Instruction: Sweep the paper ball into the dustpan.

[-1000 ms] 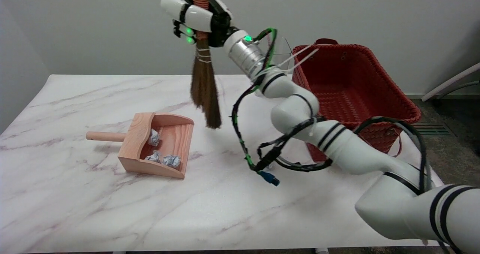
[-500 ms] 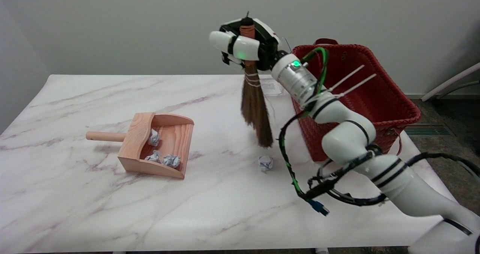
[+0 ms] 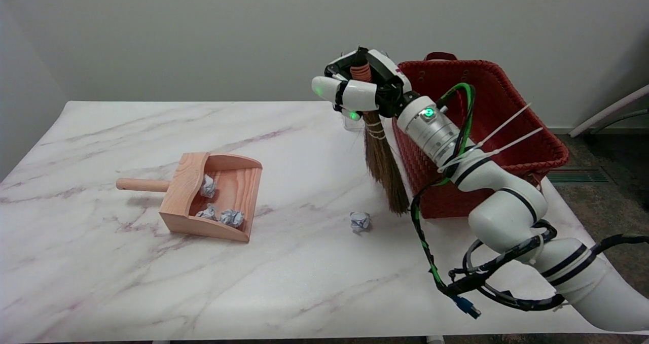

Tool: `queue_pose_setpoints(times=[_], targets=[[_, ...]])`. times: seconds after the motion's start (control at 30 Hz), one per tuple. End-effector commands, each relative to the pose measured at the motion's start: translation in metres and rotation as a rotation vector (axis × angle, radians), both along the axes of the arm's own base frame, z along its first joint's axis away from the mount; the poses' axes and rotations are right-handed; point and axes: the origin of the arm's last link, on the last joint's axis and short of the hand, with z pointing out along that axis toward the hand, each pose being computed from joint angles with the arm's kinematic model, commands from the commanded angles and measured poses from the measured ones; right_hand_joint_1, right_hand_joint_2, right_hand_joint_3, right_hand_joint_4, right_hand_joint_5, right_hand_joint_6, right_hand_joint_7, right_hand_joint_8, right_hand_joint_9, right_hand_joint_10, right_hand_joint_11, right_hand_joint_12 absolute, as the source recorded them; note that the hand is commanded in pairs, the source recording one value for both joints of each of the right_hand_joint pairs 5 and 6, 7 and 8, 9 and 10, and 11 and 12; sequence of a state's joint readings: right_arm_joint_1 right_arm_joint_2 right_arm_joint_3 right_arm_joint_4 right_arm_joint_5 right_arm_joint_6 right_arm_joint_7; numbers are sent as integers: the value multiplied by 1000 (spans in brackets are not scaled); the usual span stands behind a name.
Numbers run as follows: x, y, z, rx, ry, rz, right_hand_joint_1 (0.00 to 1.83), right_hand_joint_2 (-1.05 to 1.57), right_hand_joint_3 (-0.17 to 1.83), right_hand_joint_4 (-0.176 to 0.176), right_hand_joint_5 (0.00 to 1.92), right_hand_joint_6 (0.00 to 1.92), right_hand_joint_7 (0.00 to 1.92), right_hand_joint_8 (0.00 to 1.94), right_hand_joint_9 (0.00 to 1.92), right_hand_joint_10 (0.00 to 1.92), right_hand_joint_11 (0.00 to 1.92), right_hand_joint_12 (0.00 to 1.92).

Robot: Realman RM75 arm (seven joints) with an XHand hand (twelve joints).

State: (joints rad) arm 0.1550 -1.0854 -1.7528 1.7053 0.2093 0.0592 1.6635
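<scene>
One robot hand (image 3: 361, 88) grips a small broom (image 3: 383, 161) by its handle, bristles hanging just right of the paper ball (image 3: 360, 221) on the tabletop (image 3: 304, 283). Well left sits the wooden dustpan (image 3: 203, 194), holding three crumpled balls. Behind stands a red basket (image 3: 507, 126).

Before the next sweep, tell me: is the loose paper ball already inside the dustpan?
No. The paper ball lies on the table, apart from the dustpan and near the broom.
</scene>
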Motion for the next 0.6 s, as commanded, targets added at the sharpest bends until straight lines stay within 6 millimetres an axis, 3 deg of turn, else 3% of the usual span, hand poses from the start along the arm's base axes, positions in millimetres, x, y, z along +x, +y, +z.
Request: queue_pose_setpoints(times=[0.03,0.23,0.6], targets=[[-9,23,0,9,93,10,1168,1571,359,0,1920,1920,1920,1920,1907,1907,1825,1825],[-8,26,-18,48,73,3,1168,1571,359,0,1920,1920,1920,1920,1911,1911,1825,1825],[-28,3,-57,55,-38,36,1168,1571,358,0,1920,1920,1920,1920,1917,1917,1843,1843]])
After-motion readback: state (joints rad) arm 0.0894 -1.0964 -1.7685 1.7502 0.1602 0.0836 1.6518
